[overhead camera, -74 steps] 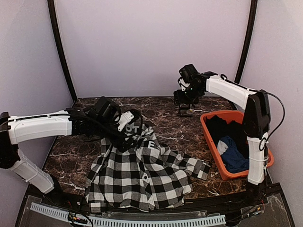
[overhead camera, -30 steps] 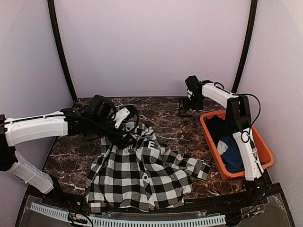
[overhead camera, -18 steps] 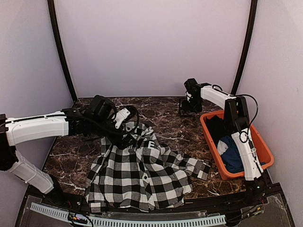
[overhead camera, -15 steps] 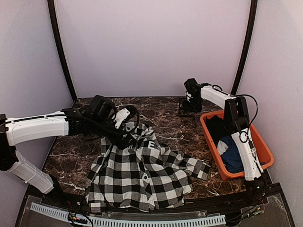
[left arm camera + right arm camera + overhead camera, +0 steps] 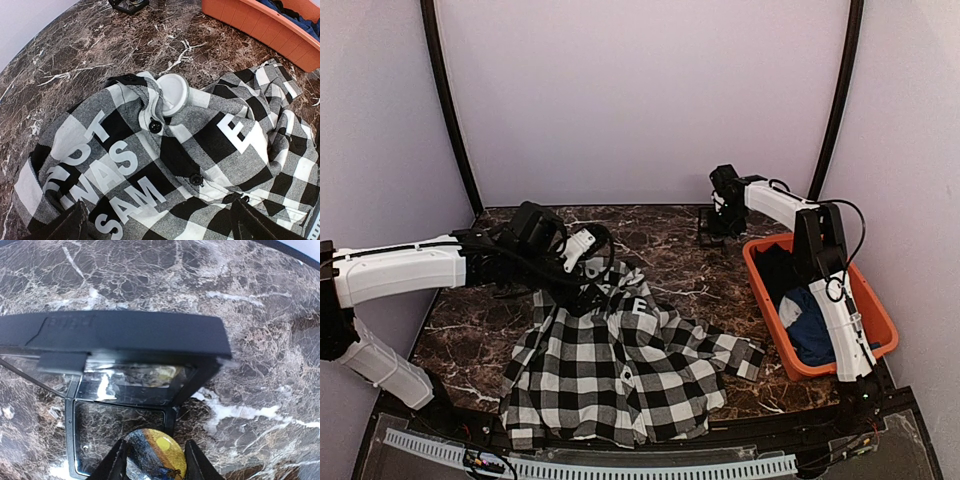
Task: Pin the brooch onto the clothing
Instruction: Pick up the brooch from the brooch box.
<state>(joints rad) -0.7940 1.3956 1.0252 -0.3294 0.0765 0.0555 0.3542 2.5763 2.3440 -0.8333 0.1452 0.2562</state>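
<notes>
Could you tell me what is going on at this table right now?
The right gripper, at the far edge of the table, is closing on a round brooch beside a small open black box. The left gripper is open over the top of the checked shirt, which lies spread out. The brooch is not yet pinned on.

**Right hand (image 5: pixel 157 465) down at the black case (image 5: pixel 115 332)**

Lowered from a raised hover to the back of the worktop (image 5: pixel 670 262), fingers now flanking the round brooch (image 5: pixel 154 455). Swung that arm's elbow inward, over the orange basket (image 5: pixel 761 291). Eased the left hand (image 5: pixel 588 283) slightly rearward
</notes>
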